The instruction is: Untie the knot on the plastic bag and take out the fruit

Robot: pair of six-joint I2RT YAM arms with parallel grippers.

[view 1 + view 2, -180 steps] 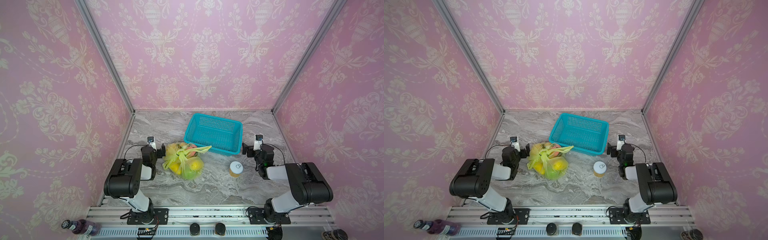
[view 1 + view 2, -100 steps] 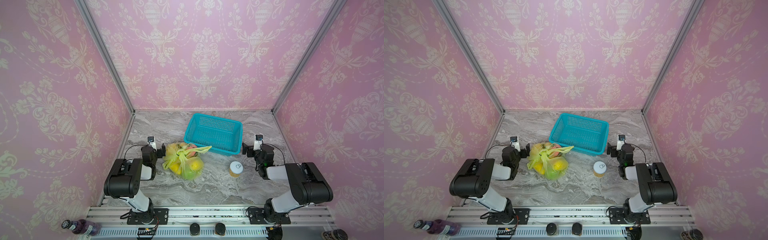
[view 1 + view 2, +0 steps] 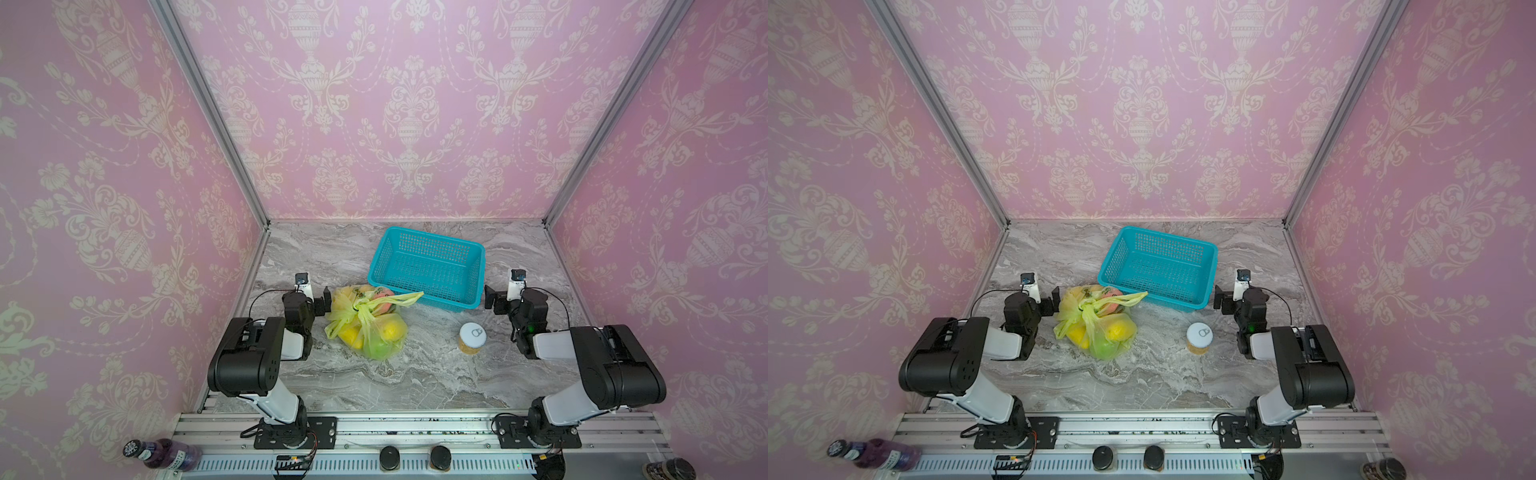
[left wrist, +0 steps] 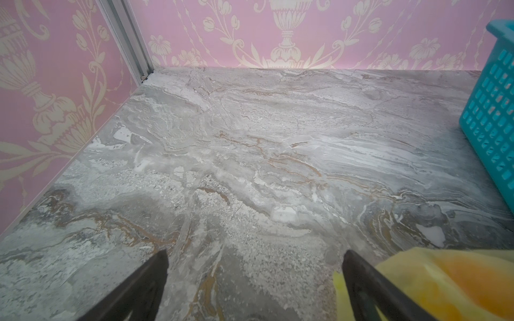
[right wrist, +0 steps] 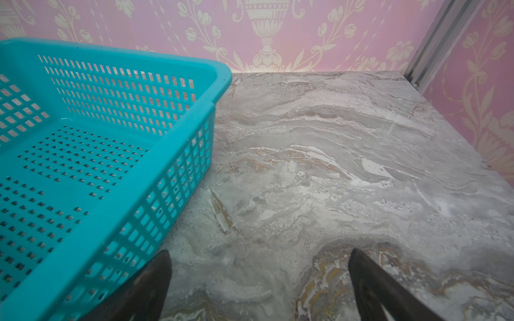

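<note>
Beside left claw, perhaps touching, plastic bag, right claw far, both spread

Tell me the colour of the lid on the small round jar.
White, with a small grey mark on top. The small round jar's lid shows best in a top view.

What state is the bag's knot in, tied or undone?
Tied. In both top views the knot cinches the bag shut, its loose ends sticking out, and the fruit sits inside.
</note>
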